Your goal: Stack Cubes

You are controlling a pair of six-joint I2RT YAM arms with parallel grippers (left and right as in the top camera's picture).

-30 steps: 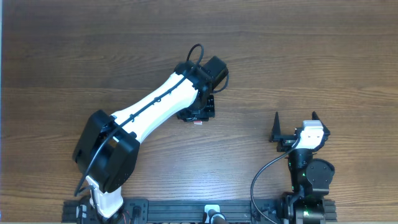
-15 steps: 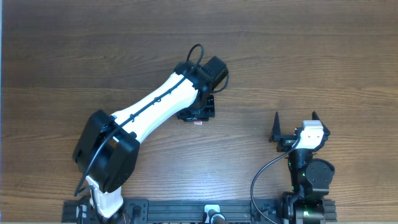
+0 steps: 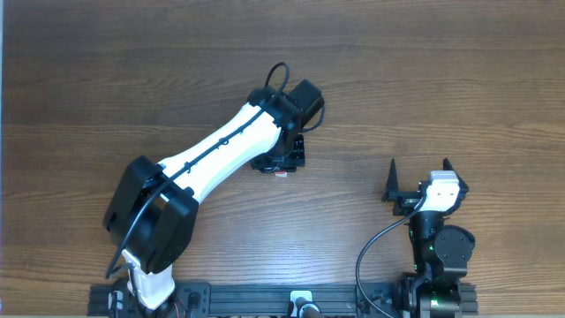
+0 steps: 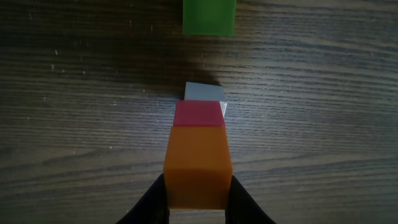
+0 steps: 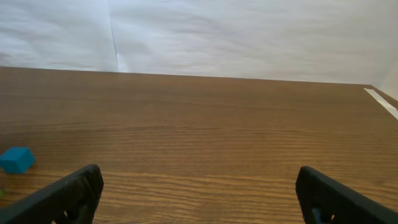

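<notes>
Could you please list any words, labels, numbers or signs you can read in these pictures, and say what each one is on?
There are none to read: the orange cube, red cube, grey cube, green cube and blue cube all show plain faces, and the wooden table bears no print.
</notes>
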